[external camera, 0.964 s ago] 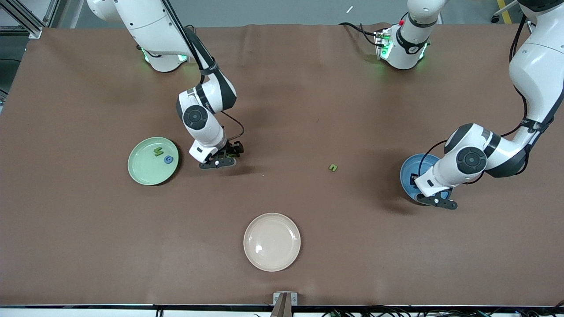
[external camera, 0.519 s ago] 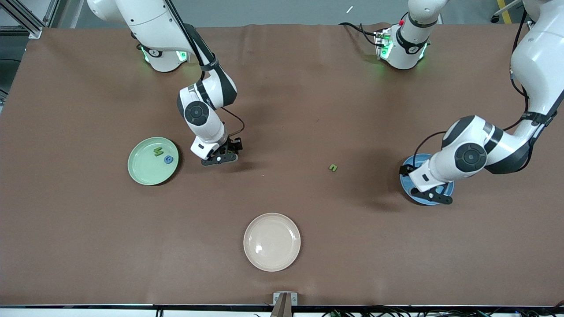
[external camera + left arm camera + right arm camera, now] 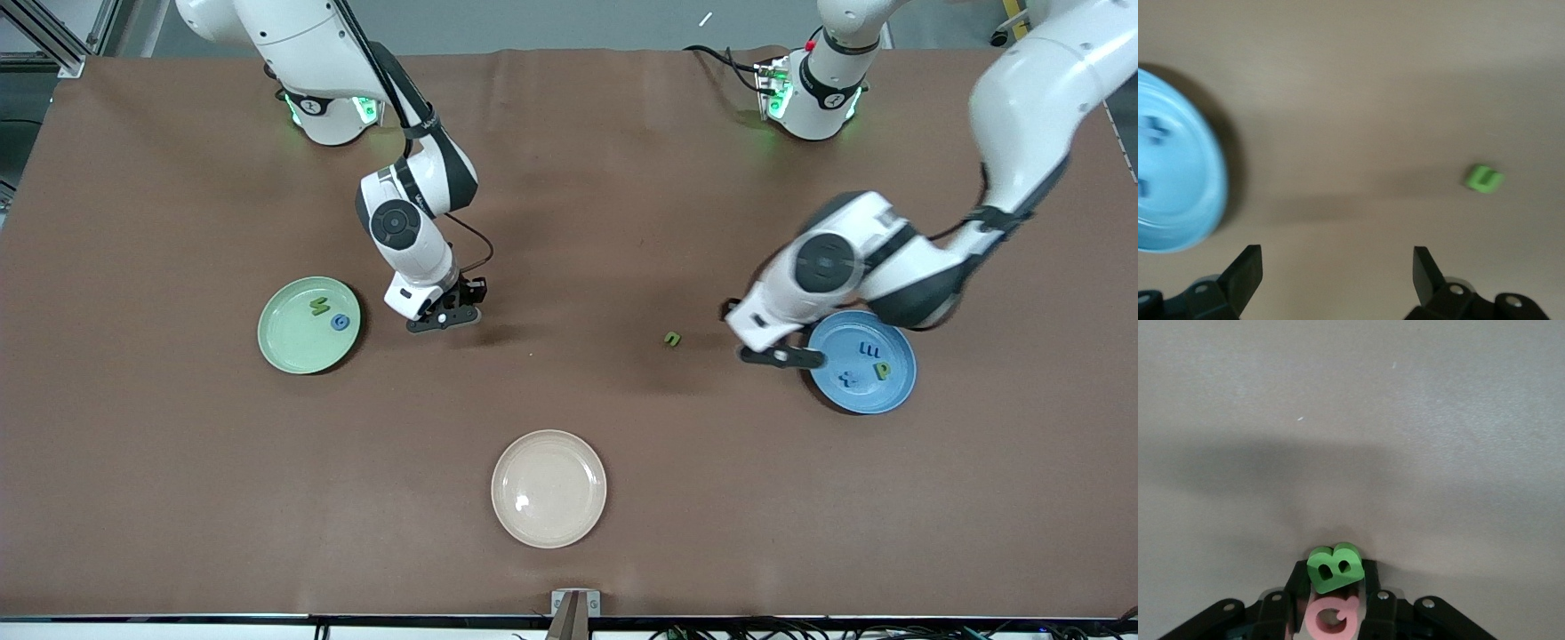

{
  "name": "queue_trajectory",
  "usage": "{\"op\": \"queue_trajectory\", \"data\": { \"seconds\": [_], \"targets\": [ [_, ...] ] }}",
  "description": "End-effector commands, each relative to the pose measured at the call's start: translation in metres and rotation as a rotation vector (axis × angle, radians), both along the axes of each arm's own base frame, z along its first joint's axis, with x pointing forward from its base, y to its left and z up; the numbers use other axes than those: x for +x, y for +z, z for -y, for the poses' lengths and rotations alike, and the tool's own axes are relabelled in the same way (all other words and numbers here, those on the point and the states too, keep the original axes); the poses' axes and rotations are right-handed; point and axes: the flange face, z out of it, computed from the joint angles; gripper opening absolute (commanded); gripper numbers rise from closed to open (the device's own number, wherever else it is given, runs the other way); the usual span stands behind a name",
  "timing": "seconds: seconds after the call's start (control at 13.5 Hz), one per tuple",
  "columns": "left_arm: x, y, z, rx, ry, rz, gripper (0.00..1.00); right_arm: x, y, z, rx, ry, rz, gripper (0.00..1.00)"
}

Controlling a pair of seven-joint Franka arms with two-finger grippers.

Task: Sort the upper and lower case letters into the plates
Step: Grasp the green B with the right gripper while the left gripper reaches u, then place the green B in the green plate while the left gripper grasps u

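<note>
front view: the right pincer (image 3: 444,318) is seen low on the tabletop (image 3: 569,178) beside the light green plate (image 3: 308,325), which carries two letters (image 3: 327,314). the left pincer (image 3: 782,356) is spread between the green n (image 3: 672,339) and the blue plate (image 3: 861,362). left wrist view: nothing is held. right wrist view: a green b (image 3: 1333,567) and pink q (image 3: 1331,617) are pinched together.

Green B (image 3: 1333,567), pink Q (image 3: 1332,617), light green plate (image 3: 283,342), blue plate (image 3: 896,384).
</note>
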Motion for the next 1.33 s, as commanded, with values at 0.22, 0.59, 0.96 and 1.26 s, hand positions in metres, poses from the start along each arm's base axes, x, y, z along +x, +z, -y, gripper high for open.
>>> {"op": "queue_trajectory", "data": {
  "seconds": [0.22,0.59,0.96,1.26],
  "targets": [
    [-0.017,-0.049,0.078,-0.062,0.073,0.089,0.99,0.028,0.029,0.049,0.006,0.033,-0.022,0.0],
    [-0.015,-0.08,0.09,-0.105,0.175,0.142,0.95,0.064,0.065,0.177,0.046,0.219,-0.095,0.0],
    [-0.012,-0.094,0.081,-0.102,0.187,0.138,0.78,0.056,0.042,0.285,0.06,0.256,-0.133,0.0],
    [-0.017,-0.102,0.086,-0.099,0.175,0.14,0.72,0.05,0.034,0.3,0.063,0.236,-0.151,0.03]
  ]
}}
